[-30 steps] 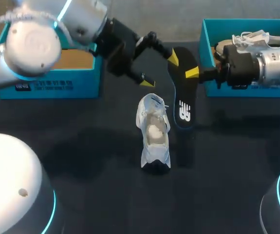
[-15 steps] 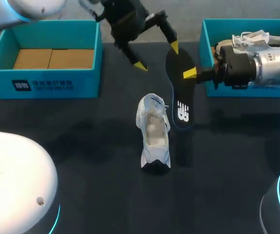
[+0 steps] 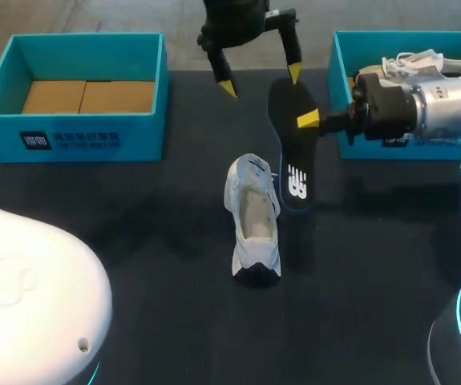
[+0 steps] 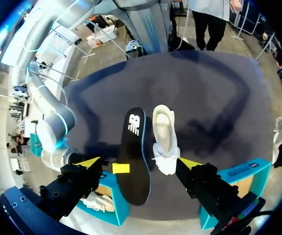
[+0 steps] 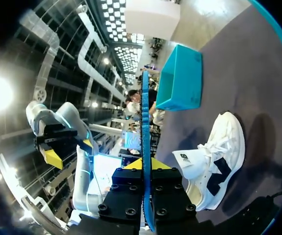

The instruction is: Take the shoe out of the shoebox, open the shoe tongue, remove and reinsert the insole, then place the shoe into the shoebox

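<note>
Notes left gripper [image 3: 260,81], fingers spread and holding nothing, withdrawn to the far edge, now clear of the shoe [image 3: 254,220] lying mid-table. Finds insole [image 3: 290,156] out, just right of the shoe, pinched in the right gripper [image 3: 306,120]. Judges removal done, reinsertion pending with approach unobstructed.

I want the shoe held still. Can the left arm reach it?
Probably yes: the left gripper hangs open facing the shoe, and the insole held by the right gripper stands beside it.
</note>
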Robot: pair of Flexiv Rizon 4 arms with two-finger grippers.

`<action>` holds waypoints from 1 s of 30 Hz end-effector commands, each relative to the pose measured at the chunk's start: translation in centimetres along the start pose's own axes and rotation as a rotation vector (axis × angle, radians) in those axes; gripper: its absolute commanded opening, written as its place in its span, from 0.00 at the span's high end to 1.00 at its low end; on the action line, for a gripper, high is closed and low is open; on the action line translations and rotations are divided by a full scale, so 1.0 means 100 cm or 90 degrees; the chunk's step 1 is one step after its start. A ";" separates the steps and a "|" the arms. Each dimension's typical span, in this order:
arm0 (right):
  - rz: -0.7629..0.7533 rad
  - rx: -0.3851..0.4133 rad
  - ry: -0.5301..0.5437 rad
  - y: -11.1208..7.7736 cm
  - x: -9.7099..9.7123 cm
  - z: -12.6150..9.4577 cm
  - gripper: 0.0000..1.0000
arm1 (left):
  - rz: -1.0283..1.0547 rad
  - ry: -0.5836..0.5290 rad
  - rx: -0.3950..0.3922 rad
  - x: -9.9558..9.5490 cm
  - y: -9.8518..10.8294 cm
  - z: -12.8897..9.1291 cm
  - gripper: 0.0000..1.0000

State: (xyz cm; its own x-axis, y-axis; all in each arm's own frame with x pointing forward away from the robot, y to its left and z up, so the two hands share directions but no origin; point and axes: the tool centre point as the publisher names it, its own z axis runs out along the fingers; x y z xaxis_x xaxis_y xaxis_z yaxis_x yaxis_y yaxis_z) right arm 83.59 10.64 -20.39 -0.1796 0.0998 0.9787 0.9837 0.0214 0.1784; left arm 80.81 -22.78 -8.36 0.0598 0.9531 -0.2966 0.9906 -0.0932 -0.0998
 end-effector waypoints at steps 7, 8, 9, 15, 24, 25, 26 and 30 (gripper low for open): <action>0.003 -0.005 -0.001 -0.001 -0.001 0.000 1.00 | 0.010 0.073 -0.016 -0.008 0.008 -0.004 0.00; 0.003 -0.005 -0.001 -0.001 -0.001 0.000 1.00 | 0.009 0.070 -0.017 -0.010 0.008 -0.004 0.00; 0.003 -0.006 -0.002 -0.001 -0.001 0.000 1.00 | 0.008 0.068 -0.017 -0.011 0.009 -0.004 0.00; 0.003 -0.008 0.001 -0.001 0.000 0.001 1.00 | 0.012 0.055 -0.029 -0.022 0.015 -0.005 0.00; 0.004 -0.011 0.004 -0.001 0.000 -0.001 1.00 | 0.024 0.045 -0.028 -0.029 0.016 -0.002 0.00; 0.004 -0.011 0.004 -0.001 0.000 -0.001 1.00 | 0.024 0.045 -0.028 -0.029 0.016 -0.002 0.00; 0.005 -0.012 0.004 -0.001 0.001 -0.001 1.00 | 0.027 0.042 -0.028 -0.029 0.016 -0.002 0.00; 0.005 -0.014 0.003 -0.001 0.001 -0.002 1.00 | 0.029 0.038 -0.029 -0.030 0.016 -0.002 0.00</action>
State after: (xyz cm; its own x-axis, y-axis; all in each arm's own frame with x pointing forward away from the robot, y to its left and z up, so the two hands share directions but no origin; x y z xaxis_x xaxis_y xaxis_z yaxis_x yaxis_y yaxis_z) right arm 83.66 10.44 -20.38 -0.1713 0.0916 0.9809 0.9851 0.0044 0.1717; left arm 82.23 -25.87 -7.34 0.1101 0.9649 -0.2386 0.9911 -0.1245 -0.0461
